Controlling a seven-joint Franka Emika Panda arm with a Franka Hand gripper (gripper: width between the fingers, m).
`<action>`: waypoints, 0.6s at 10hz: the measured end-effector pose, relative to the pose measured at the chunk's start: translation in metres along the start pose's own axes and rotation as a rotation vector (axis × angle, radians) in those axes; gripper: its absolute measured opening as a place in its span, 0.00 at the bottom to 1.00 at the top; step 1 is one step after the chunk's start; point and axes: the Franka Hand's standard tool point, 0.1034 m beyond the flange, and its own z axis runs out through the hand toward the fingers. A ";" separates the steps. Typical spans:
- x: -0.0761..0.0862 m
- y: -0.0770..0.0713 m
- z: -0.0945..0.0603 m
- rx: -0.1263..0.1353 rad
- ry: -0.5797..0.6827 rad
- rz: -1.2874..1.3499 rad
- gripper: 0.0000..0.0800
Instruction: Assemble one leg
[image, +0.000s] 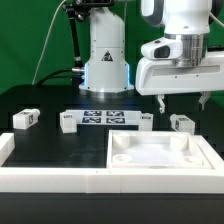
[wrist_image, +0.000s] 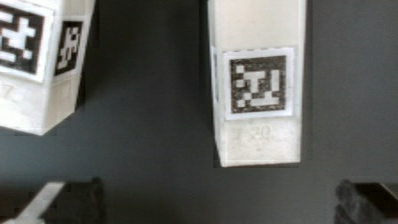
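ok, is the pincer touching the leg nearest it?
Apart. The wrist view shows it plainly: both fingertips of the open pincer sit clear of the leg, with bare dark table between them.

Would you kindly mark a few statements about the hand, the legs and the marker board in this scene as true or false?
1. The hand is open and holds nothing. True.
2. A leg is already fitted to the square tabletop. False: the square tabletop carries no leg; all four legs lie loose on the table.
3. The hand hovers above the leg nearest the exterior view's right. True.
4. The marker board lies at the exterior view's left edge. False: the marker board lies mid-table, with two legs on either side of it.
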 end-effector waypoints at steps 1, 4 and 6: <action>-0.002 0.001 0.000 -0.006 -0.037 -0.005 0.81; -0.015 -0.001 0.003 -0.019 -0.189 -0.044 0.81; -0.013 -0.009 0.005 -0.020 -0.373 -0.100 0.81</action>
